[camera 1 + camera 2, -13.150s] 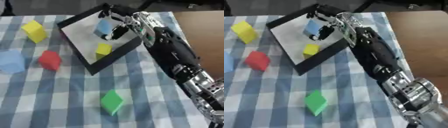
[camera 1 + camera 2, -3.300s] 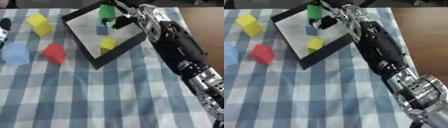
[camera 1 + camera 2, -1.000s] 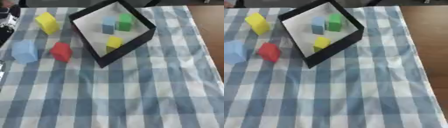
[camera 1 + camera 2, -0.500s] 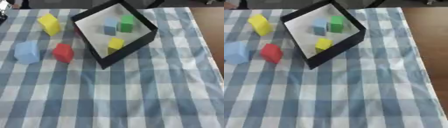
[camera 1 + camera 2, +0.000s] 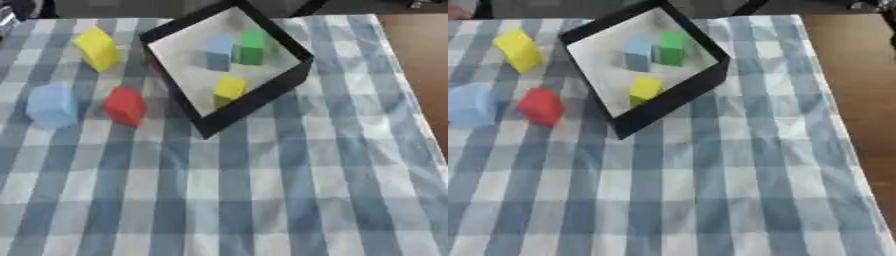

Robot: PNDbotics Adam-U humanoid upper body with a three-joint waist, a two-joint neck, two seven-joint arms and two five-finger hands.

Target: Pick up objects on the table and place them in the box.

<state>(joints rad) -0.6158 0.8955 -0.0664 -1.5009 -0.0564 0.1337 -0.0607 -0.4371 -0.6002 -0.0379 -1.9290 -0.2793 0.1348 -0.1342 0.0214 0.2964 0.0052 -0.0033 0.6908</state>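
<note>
Whether the fingers are spread or closed I cannot tell. In the black box (image 5: 254, 102): a pale blue block (image 5: 219, 50), a green block (image 5: 252, 46), a small yellow block (image 5: 229, 89). Left of the box on the counter's checked cloth (image 5: 262, 190): a red block (image 5: 124, 106), a blue block (image 5: 52, 104), a tall yellow block (image 5: 96, 47)

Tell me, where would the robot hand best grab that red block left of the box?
Probably from above, pinching the red block across its two flat side faces. Its top is exposed; the light blue block and the black box wall flank it with small gaps, so sideways approaches look tighter.
</note>
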